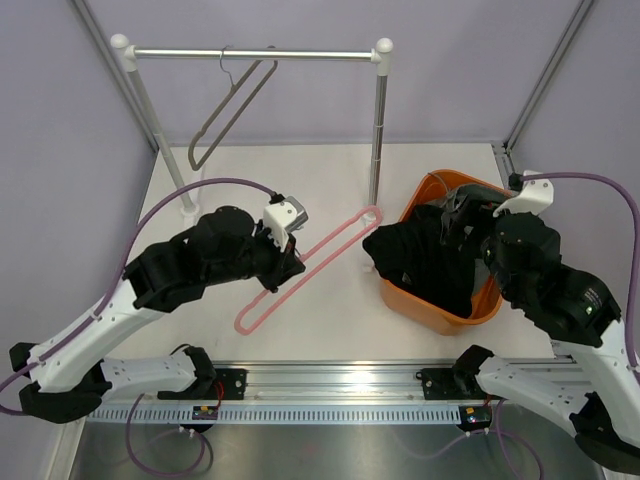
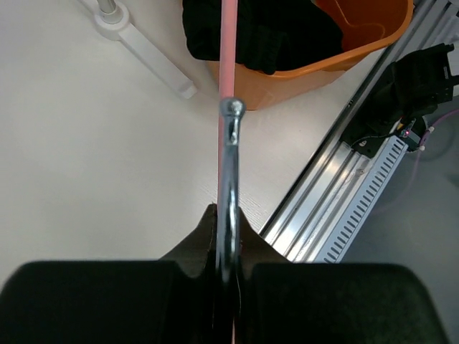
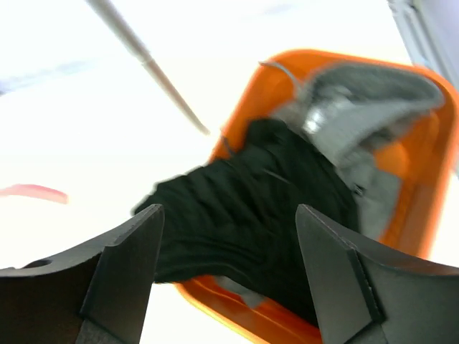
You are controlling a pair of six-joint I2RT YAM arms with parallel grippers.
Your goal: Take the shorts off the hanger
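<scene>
Your black shorts (image 1: 425, 262) lie bunched in the orange basket (image 1: 440, 318), off the hanger, with one fold spilling over the basket's left rim. A grey garment (image 3: 358, 100) lies in the basket on their far side. Your right gripper (image 3: 229, 211) hangs just above the shorts, jaws spread wide with nothing between them. To the left, the bare pink hanger (image 1: 320, 255) reaches across the white table (image 1: 330, 180), its far end near the basket. Your left gripper (image 2: 228, 236) is clamped tight on the hanger's metal hook (image 2: 229, 143). At the back, a grey hanger (image 1: 230, 110) hangs from the rail (image 1: 255, 53).
</scene>
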